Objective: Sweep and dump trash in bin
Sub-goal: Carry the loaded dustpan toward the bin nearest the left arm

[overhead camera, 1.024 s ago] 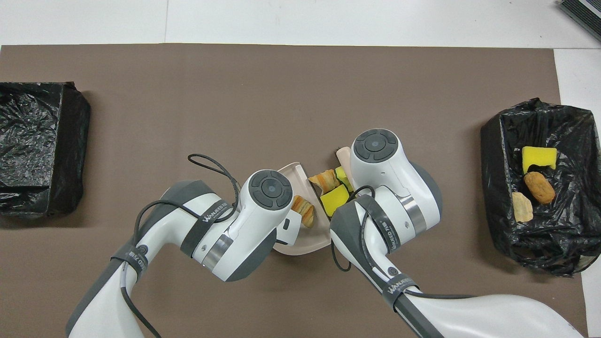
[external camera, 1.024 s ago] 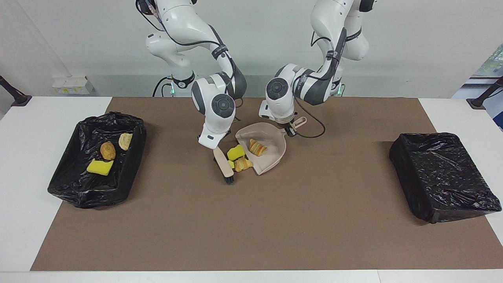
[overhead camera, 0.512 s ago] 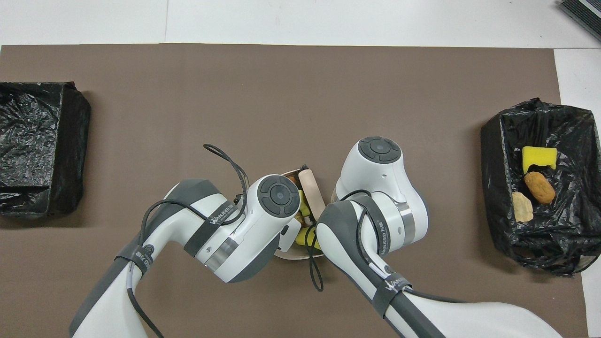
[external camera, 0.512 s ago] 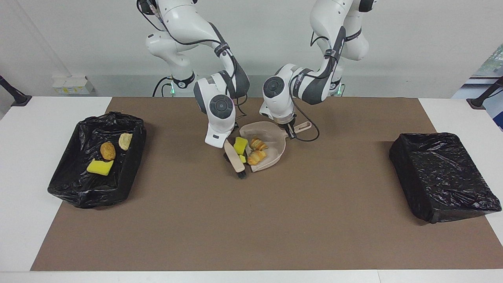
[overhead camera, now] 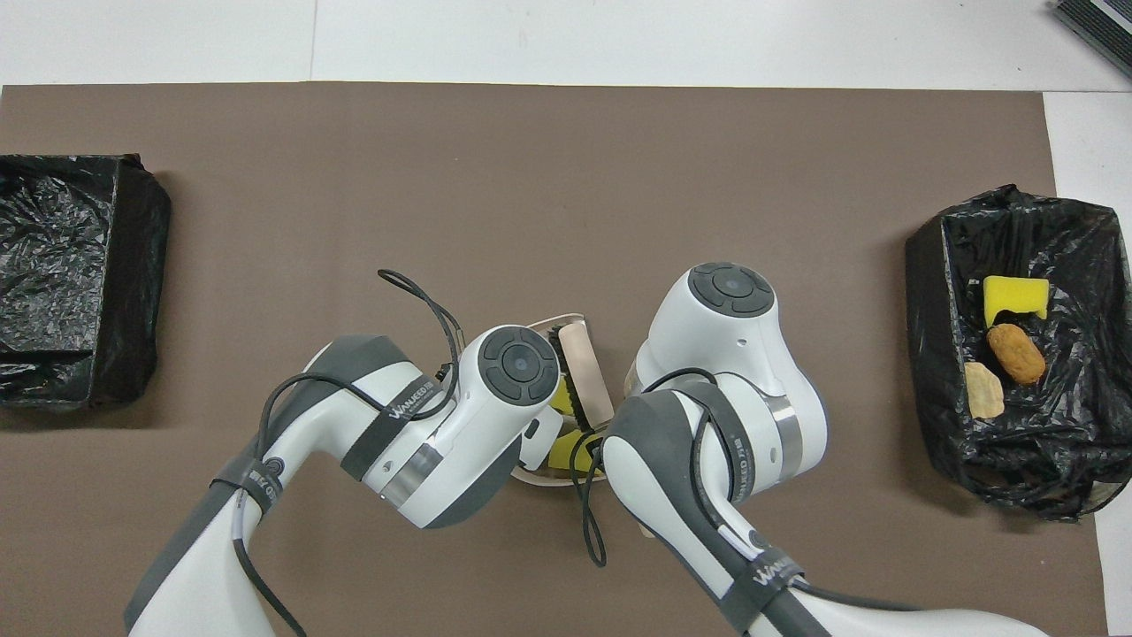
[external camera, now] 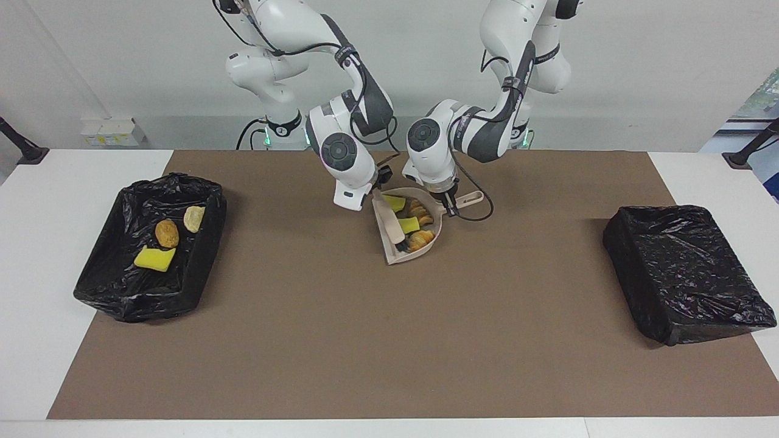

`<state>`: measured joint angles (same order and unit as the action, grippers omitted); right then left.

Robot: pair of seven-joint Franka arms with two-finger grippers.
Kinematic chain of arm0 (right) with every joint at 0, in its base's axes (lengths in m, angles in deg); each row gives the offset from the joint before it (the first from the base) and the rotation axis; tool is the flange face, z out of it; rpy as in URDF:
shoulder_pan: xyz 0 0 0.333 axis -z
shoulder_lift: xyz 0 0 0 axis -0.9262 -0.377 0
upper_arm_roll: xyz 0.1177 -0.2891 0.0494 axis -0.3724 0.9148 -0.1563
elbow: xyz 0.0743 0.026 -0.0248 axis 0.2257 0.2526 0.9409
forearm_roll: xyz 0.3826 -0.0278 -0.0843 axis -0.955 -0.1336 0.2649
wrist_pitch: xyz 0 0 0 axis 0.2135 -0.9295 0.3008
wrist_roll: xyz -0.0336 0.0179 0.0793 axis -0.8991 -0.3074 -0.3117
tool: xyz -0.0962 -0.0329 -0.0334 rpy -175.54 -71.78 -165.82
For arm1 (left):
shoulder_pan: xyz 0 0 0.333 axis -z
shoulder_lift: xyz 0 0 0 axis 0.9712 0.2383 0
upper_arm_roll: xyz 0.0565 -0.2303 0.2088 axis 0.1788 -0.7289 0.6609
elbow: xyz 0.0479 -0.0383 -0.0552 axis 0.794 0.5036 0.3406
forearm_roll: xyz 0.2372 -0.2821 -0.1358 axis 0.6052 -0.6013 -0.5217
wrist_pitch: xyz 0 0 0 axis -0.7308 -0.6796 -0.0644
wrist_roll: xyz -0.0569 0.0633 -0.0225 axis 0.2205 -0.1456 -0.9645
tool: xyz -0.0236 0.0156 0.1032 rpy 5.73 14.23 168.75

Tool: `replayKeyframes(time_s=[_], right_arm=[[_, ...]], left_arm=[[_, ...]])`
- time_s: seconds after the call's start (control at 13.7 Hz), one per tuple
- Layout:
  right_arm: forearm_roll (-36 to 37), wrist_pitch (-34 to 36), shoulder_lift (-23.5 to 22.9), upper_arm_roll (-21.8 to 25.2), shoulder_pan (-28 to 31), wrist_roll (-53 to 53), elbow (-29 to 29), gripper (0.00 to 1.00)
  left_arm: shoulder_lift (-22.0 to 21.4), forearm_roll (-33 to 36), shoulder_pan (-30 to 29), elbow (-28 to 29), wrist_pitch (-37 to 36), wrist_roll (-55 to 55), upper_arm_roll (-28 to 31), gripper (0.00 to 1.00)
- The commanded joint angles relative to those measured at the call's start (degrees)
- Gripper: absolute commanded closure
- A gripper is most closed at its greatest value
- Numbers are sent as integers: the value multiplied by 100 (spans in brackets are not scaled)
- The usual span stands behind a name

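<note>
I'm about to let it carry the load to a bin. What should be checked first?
1. Scraps all inside the dustpan: ok, none on the mat nearby.
2. Left gripper shut on the dustpan's handle: ok.
3. Right gripper shut on the brush: ok.
4. Brush clear of the pan: not ok, it lies across it.
5. Pan level: cannot tell.
6. Room in the bin at the right arm's end: ok, three pieces inside.

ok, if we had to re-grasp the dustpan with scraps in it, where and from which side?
Probably the handle stub, from above. It sticks out of the dustpan toward the left arm's end of the table, clear of the scraps and brush in the pan. The left gripper grips it there already, shut on it. The wide open mouth offers no grip.
</note>
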<state>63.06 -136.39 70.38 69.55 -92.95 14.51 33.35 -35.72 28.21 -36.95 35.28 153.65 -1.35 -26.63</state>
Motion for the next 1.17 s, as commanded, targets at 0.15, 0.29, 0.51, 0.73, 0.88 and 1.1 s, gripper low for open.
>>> replayKeyframes(time_s=[0.15,0.29,0.51,0.73,0.88,1.1], right_arm=[[374,406,368,27,522,81,-48,100],[558,451,386,27,724,81,-110,100],[673,521,421,10,1198,90,-93,100],[980,521,509,-16,1183,422,22,100],[1148,486,552,-43,973,687,48,100],[1131,424,702,-52,376,1494,189,100]], left_arm=[[-70,30,-349,105,438,-498,-27,100],[-297,13,-506,122,404,-777,-27,100],[-982,4,-849,499,325,-1305,-10,100],[-1440,13,-1577,536,-70,-1805,-1,100],[-1660,13,-2253,422,-141,-2332,17,100],[-1617,48,-3255,88,-28,-3089,26,100]])
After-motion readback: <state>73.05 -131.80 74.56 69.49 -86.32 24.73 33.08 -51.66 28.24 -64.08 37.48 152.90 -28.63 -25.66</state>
